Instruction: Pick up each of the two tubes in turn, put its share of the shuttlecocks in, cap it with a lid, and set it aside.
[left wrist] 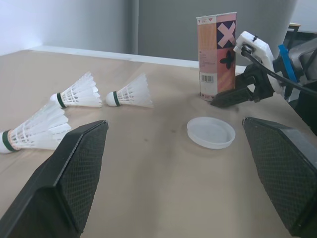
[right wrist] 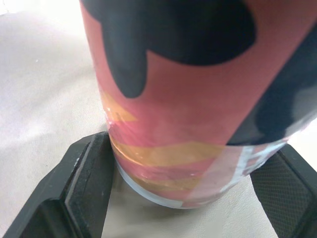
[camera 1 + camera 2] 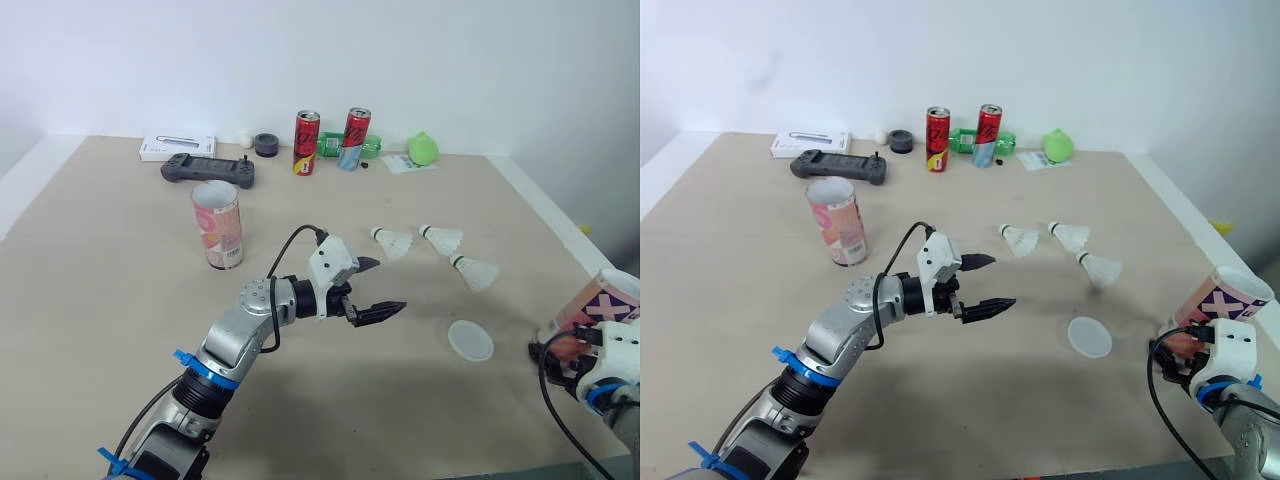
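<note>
Beige table [image 3: 100, 300], with open room along its front edge. The left gripper [image 3: 390, 284] hangs mid-table, fingers spread, and open surface separates it from the lid [image 3: 470, 340] and the three shuttlecocks [image 3: 441, 238] nearer the right edge. At the right edge, near the front corner, the right gripper [image 2: 193, 153] pinches the base of the patterned tube [image 3: 595, 300]. The second tube [image 3: 217, 225] stands upright left of centre, well apart. Two cans [image 3: 307, 143] line the far edge.

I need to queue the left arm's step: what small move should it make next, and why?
Probably ease the left gripper forward and down over the nearest shuttlecock. Its jaws are open and empty, and none of the three shuttlecocks is in a tube yet. The right gripper is already at the tube, whose open end faces up.
</note>
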`<state>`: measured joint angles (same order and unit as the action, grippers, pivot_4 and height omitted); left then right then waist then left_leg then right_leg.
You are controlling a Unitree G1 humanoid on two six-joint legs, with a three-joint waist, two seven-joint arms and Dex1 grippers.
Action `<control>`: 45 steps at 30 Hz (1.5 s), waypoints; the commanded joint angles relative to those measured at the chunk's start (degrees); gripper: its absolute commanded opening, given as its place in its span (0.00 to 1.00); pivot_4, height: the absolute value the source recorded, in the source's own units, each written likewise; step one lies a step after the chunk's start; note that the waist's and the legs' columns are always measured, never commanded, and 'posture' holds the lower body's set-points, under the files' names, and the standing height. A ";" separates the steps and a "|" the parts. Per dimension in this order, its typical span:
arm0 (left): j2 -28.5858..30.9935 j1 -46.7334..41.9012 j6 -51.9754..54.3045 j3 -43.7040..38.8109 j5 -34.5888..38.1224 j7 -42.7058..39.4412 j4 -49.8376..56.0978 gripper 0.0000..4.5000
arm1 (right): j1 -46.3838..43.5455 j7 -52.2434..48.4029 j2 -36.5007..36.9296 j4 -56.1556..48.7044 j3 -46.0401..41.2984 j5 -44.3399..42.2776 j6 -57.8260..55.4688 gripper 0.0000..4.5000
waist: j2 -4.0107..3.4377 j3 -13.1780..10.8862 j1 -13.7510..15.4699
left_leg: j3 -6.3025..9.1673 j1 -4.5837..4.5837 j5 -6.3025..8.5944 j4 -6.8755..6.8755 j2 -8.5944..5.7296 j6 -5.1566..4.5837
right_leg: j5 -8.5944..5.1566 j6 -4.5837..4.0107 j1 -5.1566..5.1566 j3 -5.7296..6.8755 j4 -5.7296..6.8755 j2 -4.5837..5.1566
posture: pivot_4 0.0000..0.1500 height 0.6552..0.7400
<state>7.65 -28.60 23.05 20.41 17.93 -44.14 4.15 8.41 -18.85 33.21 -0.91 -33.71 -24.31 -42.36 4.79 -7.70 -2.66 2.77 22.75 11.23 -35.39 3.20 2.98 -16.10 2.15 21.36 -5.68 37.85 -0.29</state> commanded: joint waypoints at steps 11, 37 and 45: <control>-0.75 -0.76 -0.60 -0.15 0.26 -0.37 2.28 1.00 | -7.26 1.75 -4.99 10.78 0.87 2.25 11.00 0.94 | -0.94 -0.81 -0.67 | -0.77 -0.26 0.06 -0.19 0.15 0.09 | 0.11 0.14 0.01 -1.24 -0.87 -0.27 | 1.00 1.00; -0.95 1.68 1.51 0.50 0.42 1.92 6.01 1.00 | -15.89 1.50 2.72 21.77 4.48 4.47 4.54 0.94 | -2.14 -1.59 -1.40 | -1.43 0.55 0.58 -0.22 -0.66 -0.77 | 0.80 1.50 0.86 -2.92 -0.87 -0.28 | 1.00 1.00; -1.08 1.63 1.93 0.61 0.58 1.82 6.07 1.00 | -9.93 0.06 2.13 15.61 5.55 1.95 -4.86 0.94 | -1.69 -1.30 -1.38 | -0.92 0.56 0.64 -0.17 -0.58 -0.74 | 0.54 1.21 0.68 -2.30 -0.87 -0.33 | 1.00 1.00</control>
<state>7.27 -26.80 25.19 21.00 17.97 -42.43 7.79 -6.47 -17.39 37.68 11.21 -31.99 -22.55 -39.75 3.09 -8.99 -4.04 1.92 23.30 11.87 -35.56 2.64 2.24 -15.58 3.32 22.00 -7.90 36.98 -0.62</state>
